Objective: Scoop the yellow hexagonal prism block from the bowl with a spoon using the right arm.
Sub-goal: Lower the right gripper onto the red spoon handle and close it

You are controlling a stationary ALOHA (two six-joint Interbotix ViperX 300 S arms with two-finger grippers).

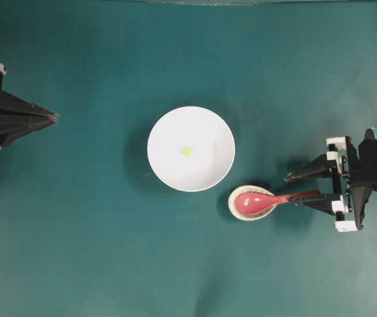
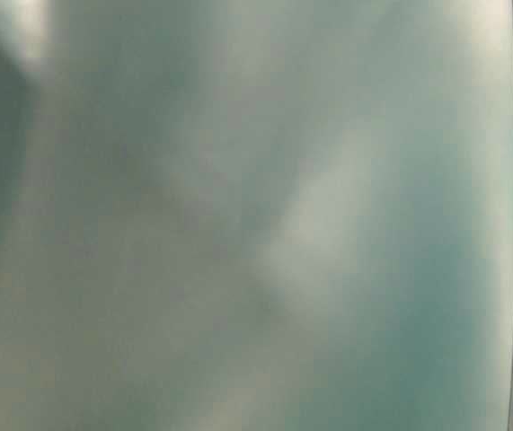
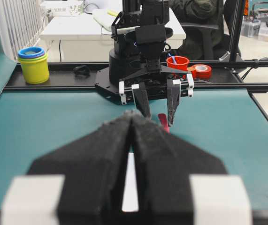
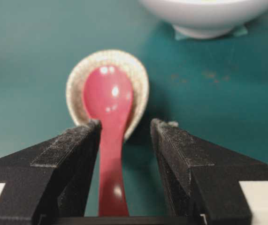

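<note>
The tiny yellow hexagonal prism block (image 1: 186, 151) lies near the middle of the large white bowl (image 1: 168, 168). The red-pink spoon (image 1: 257, 201) rests with its scoop in a small speckled oval dish (image 1: 236, 210), its handle pointing right. My right gripper (image 1: 290, 189) is open, low at the handle. In the right wrist view the spoon's handle (image 4: 110, 154) runs between the open jaws of the right gripper (image 4: 125, 124), close to the left finger, and the bowl (image 4: 209, 14) stands beyond. My left gripper (image 1: 55, 118) is shut and empty at the far left, apart from the bowl.
The left wrist view shows the right gripper (image 3: 158, 118) opposite and, past the table's far edge, stacked yellow and blue cups (image 3: 33, 64), a red cup (image 3: 178, 62) and a red tape roll (image 3: 200, 71). The table-level view is a blur.
</note>
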